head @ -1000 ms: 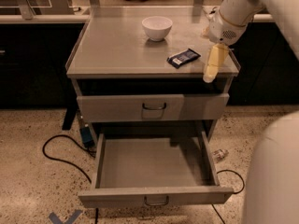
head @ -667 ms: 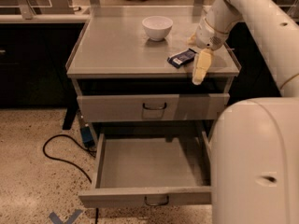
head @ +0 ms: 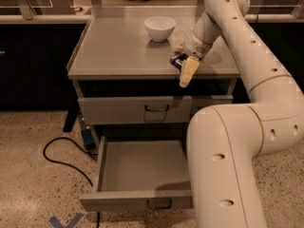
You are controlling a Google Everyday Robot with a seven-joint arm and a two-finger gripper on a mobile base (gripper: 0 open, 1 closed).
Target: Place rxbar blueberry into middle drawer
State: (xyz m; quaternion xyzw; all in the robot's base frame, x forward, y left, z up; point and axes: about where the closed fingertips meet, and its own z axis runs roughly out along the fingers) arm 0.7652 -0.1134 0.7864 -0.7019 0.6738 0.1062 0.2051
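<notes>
One broad white arm (head: 237, 141) fills the right of your frame, bending from lower right up to the cabinet top (head: 118, 46). Below centre, the middle drawer (head: 137, 201) stands pulled out, showing bare grey floor. Above it the upper drawer front (head: 123, 110) sits shut. A black cable (head: 59, 153) loops across the speckled floor at lower left. A white bowl (head: 160, 27) rests upper centre. The gripper (head: 186, 61) hangs over the top's front right edge; you cannot tell whether it is open or closed. The rxbar blueberry (head: 175, 61) lies on the top under the gripper, mostly hidden.
</notes>
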